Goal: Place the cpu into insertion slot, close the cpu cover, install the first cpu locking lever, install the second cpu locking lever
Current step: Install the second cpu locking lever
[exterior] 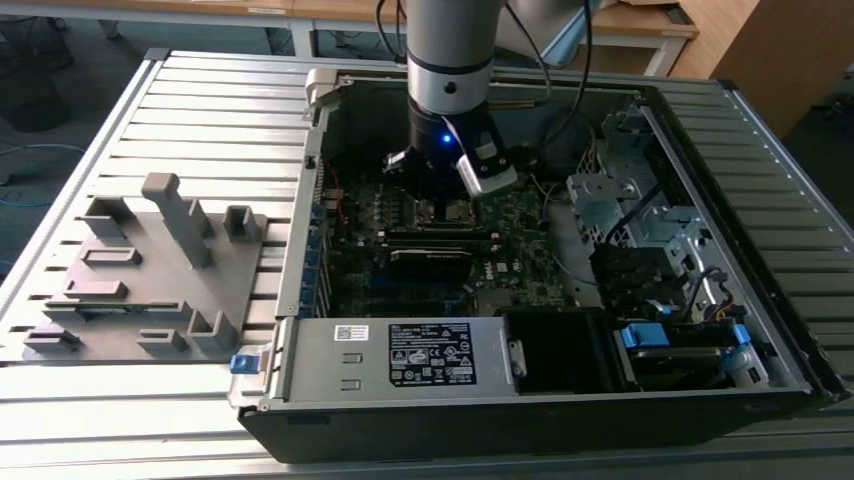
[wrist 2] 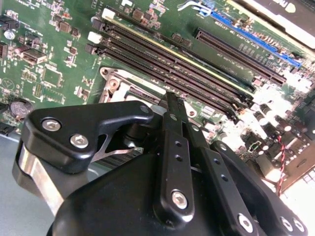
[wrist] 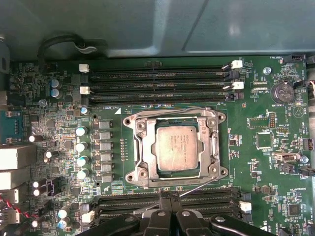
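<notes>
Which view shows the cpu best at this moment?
The first wrist view: the cpu lies square-on in the insertion slot, framed by the cpu cover. In the exterior view the arm largely hides that spot; in the second wrist view the gripper blocks it.

Even overhead light, case interior shadowed, blown-out glare at the second wrist view's edge; near claw (wrist 2: 172, 128) soft

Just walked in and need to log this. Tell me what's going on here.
A robot arm is working inside an open computer case. Its gripper is down over the motherboard, right beside the insertion slot. The cpu already lies in the slot, with the cpu cover framing it. In the first wrist view a thin metal lever runs along the socket's edge at the gripper's tips.
</notes>
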### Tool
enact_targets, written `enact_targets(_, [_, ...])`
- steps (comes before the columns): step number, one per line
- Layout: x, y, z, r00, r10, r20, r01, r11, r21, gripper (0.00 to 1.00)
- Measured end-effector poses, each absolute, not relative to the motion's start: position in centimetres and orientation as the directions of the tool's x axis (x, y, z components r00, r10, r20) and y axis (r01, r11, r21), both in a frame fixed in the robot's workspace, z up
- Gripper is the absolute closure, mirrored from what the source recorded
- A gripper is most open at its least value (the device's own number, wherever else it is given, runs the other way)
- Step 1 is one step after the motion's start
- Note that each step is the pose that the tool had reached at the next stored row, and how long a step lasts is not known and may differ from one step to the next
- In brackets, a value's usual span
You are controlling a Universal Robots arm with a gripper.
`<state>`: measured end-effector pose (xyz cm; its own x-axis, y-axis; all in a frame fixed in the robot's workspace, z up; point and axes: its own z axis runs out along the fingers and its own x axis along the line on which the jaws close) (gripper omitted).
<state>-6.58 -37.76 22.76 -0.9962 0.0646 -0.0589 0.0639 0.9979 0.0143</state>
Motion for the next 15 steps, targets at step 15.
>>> enact_targets(15, [-7.11, -37.84, 22.62, -0.996, 0.064, -0.06, 0.064, 0.998, 0.014, 0.9])
